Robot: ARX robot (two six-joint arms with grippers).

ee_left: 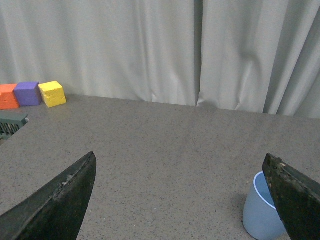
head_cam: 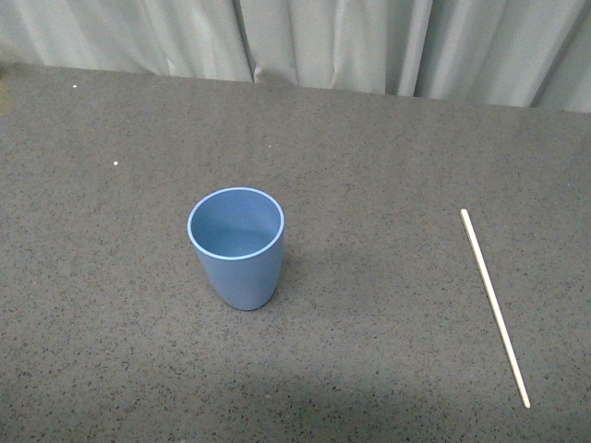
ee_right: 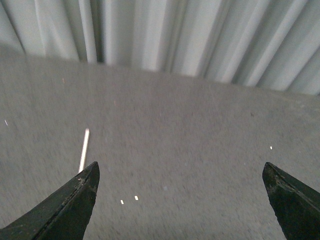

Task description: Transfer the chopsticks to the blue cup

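Note:
The blue cup [head_cam: 237, 247] stands upright and empty on the grey table, left of centre in the front view. The chopstick [head_cam: 494, 305], a thin pale stick, lies flat on the table at the right, well apart from the cup. Neither arm shows in the front view. My left gripper [ee_left: 180, 165] is open and empty, and the cup [ee_left: 260, 212] shows beside one of its fingers [ee_left: 295, 195]. My right gripper [ee_right: 180, 172] is open and empty above the table, and the far end of the chopstick [ee_right: 84, 149] shows just beyond one of its fingers [ee_right: 70, 207].
Grey curtains [head_cam: 305, 41] hang along the table's far edge. In the left wrist view, orange [ee_left: 7, 96], purple [ee_left: 27, 93] and yellow [ee_left: 52, 93] blocks sit by the curtain, with a dark green object [ee_left: 11, 124] near them. Small white specks lie on the table.

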